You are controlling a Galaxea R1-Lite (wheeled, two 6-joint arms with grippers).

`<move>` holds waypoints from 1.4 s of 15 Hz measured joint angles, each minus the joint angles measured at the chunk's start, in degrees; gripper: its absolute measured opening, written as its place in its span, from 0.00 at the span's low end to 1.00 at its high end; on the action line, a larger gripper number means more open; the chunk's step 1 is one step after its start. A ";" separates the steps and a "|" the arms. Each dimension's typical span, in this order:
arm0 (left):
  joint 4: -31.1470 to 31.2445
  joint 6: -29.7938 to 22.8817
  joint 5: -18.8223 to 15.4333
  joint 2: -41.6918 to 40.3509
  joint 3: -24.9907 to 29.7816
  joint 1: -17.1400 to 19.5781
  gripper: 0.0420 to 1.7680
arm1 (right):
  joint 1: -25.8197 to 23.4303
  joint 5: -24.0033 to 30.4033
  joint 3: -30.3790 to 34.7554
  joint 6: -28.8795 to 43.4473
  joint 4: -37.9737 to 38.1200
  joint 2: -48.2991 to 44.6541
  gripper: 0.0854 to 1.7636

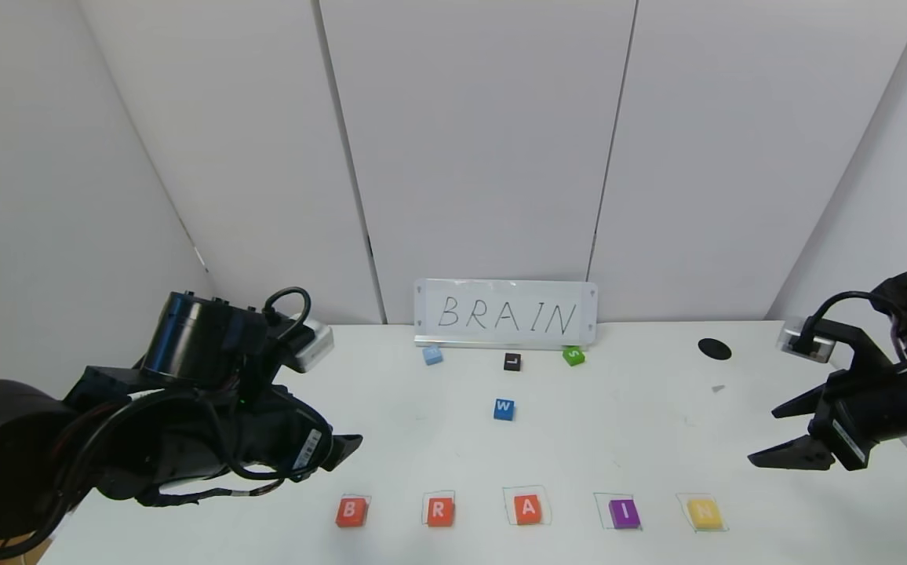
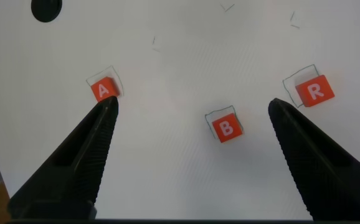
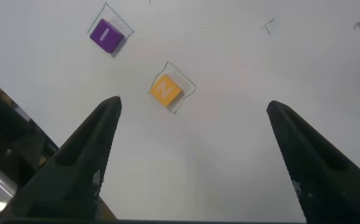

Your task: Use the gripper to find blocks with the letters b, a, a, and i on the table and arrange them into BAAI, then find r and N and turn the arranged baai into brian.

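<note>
Both jaws spread wide and empty, your left gripper point(image 1: 347, 447) lower left, right gripper point(image 1: 783, 431) far right, blocks B point(image 1: 351, 512), R point(image 1: 439, 511), A point(image 1: 528, 508), I point(image 1: 624, 513), N point(image 1: 704, 514) along the table point(image 1: 618, 424) bottom, blue W block point(image 1: 504, 409), black L block point(image 1: 511, 362), green S block point(image 1: 573, 355) and BRAIN sign point(image 1: 505, 314) behind, pale blue block point(image 1: 432, 355) letter unreadable.

The black left arm reaches in from the robot's left, wrist bent, its black two-fingered left gripper point(image 1: 344, 449) raised off the surface with jaws spread wide and nothing between them. The black right arm enters from the right; its black two-fingered right gripper point(image 1: 784, 433) is also raised, wide apart and empty.
</note>
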 joint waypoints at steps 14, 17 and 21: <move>6.28 -7.12 4.57 -20.20 3.47 6.75 0.97 | 3.62 -26.20 10.45 38.51 -23.11 -25.36 0.96; 10.95 -7.08 4.52 -29.29 3.10 7.94 0.97 | 7.03 -31.83 13.70 41.59 -24.93 -32.99 0.96; 17.94 -6.64 4.46 -40.73 1.61 8.06 0.97 | 8.40 -30.43 16.59 41.05 -24.48 -44.13 0.96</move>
